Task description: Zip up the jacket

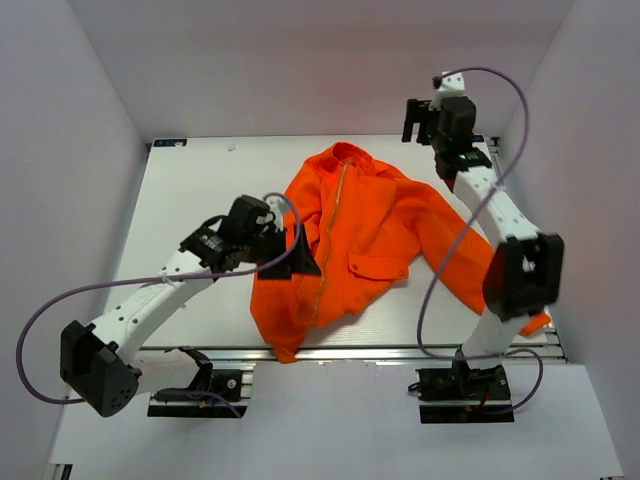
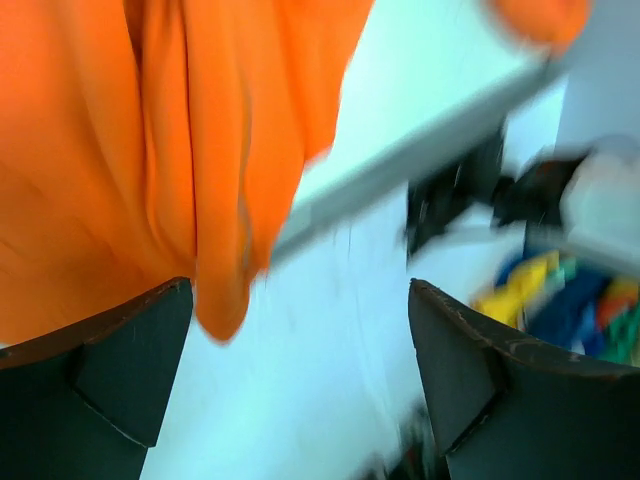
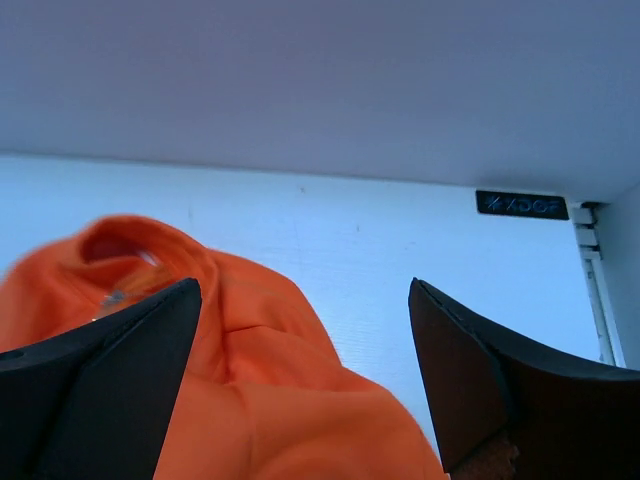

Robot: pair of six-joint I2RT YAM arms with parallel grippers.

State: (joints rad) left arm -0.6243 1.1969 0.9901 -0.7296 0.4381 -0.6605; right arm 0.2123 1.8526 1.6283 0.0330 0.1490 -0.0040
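My left pincer [image 2: 300, 288], spread wide and empty, is nearest the soft bright orange jacket [image 1: 370, 225]. Its pale zipper [image 1: 333, 215] runs away from me. My right pincer [image 3: 305, 288] is spread wide too.

— What else do we see?
— A white table [image 1: 200, 190], white walls [image 1: 300, 60] around it, a metal rail [image 1: 380, 352] along its near edge.
— We also spot a black label [image 3: 522, 204] at the far edge.

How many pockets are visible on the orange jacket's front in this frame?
1. A flap pocket sits on the jacket panel right of the zipper in the top view. The bunched panel left of the zipper could hide another.
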